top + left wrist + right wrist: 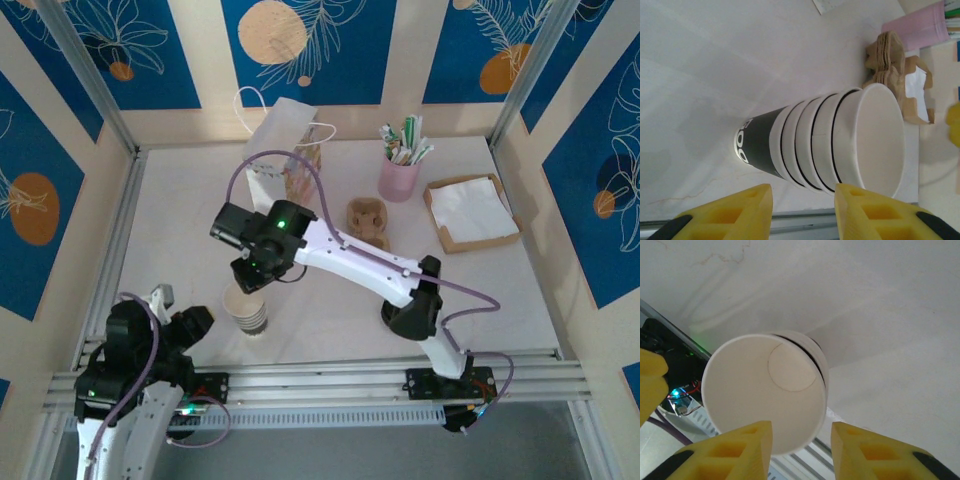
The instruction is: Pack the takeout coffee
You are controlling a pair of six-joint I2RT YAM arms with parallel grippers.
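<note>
Starting with the top view: reaches the right gripper [252, 278] across to the stack of cups [247, 310] near the front of the table [330, 335], with its fingers hidden under the wrist. Sets the left gripper [192, 322] just beside that stack. Finds the paper bag [285, 150] upright at the back, well apart, with the pink holder [398, 178], brown carriers [368, 222] and napkin tray [470, 212] off to its right.

Turning to the left wrist: holds yellow fingers [747, 210] apart with nothing between them, the lidless stack just beyond the tips.

Turning to the right wrist: looks straight down into the top cup [765, 395]. Holds fingers [860, 450] apart astride the near rim, clamped on nothing discernible.

As for progress: barely begun, by the look of it. No telling where the lidded takeout coffee stands, and nothing bagged yet. Probably left to do: separating a cup, capping it and setting it in the bag.
</note>
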